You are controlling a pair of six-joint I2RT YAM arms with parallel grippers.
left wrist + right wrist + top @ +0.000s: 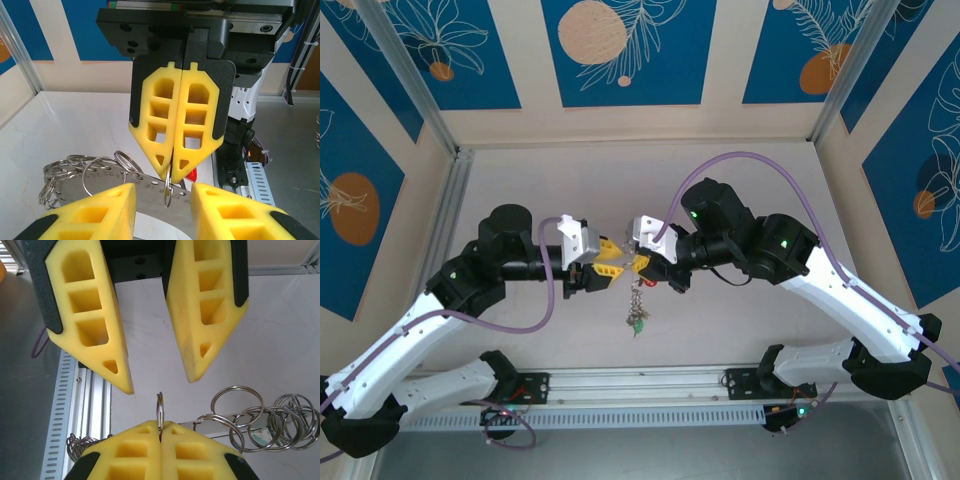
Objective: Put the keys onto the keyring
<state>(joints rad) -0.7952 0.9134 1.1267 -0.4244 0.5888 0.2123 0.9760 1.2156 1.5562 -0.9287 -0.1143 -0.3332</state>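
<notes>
My right gripper (160, 429) is shut on a small silver split ring, the keyring (160, 407), which stands edge-on above its fingertips. Seen from the left wrist, the right gripper (173, 172) points down with the keyring (168, 192) sticking out below it and a red tag (192, 175) just behind. My left gripper (164, 210) is open, one fingertip on each side of the ring without touching it. The left gripper (160, 382) faces the ring tip to tip. From above, the keys (638, 308) dangle under the two grippers, a green tag lowest.
A curved metal plate (145, 192) with numbered holes carries several silver rings (95, 167) just below the grippers; the rings (265, 420) also show from the right wrist. A slotted cable duct (57, 430) and rail (640, 385) run along the table's near edge.
</notes>
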